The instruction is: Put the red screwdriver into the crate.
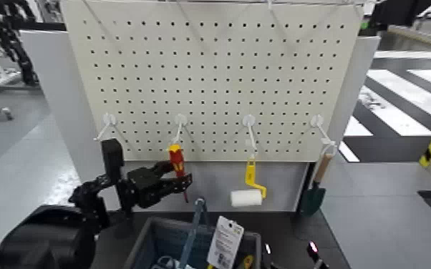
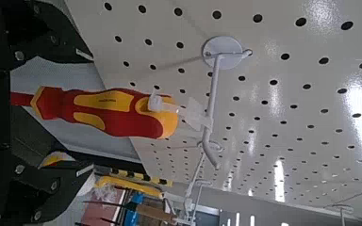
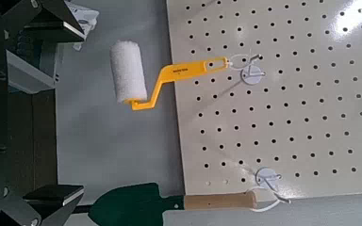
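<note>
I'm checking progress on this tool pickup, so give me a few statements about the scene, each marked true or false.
1. The red screwdriver hangs on the pegboard. True.
2. The left gripper is at the screwdriver, one finger on each side of it. True.
3. The screwdriver lies in the crate. False: it is still up on its hook.
4. The paint roller hangs left of the screwdriver in the head view. False: it hangs to its right.
5. The trowel hangs at the pegboard's right end. True.
6. The right gripper holds the roller. False: it holds nothing and is apart from the roller.
</note>
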Action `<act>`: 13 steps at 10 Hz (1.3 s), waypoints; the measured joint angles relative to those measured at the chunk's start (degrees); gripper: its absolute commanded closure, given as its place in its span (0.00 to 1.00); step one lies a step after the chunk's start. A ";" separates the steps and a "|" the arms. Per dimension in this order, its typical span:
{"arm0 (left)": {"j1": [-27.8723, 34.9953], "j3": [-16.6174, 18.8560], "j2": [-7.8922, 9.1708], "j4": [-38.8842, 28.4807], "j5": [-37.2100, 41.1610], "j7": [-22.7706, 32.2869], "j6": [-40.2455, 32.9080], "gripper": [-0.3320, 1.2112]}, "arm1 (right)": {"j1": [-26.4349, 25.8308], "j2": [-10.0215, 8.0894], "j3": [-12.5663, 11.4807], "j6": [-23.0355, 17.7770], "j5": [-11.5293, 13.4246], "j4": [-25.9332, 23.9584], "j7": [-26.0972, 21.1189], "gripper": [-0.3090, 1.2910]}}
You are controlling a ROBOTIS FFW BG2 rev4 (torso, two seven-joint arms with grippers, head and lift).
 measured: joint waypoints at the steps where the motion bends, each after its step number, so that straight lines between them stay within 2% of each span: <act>1: -0.08 -0.04 0.01 0.10 0.00 0.00 0.39 0.87 | -0.07 -0.05 0.04 -0.06 -0.05 0.09 0.00 0.29; 3: -0.19 -0.14 0.09 0.17 -0.07 -0.17 1.03 0.87 | -0.20 -0.14 0.14 -0.22 -0.18 0.31 0.00 0.29; 4: -0.21 -0.13 0.10 0.17 -0.09 -0.18 1.34 0.95 | -0.28 -0.18 0.23 -0.32 -0.28 0.41 0.00 0.29; 5: -0.26 -0.06 0.14 0.17 -0.12 -0.18 1.58 0.97 | -0.33 -0.23 0.28 -0.37 -0.34 0.49 0.00 0.29; 9: 0.34 0.43 0.10 -1.16 -0.27 -0.35 1.40 0.97 | -0.30 -0.25 0.23 -0.41 -0.47 0.51 -0.07 0.29; 13: 3.75 2.06 -0.53 -6.74 -0.52 -0.45 3.40 0.97 | -0.13 -0.17 0.10 -0.29 -0.47 0.45 -0.09 0.29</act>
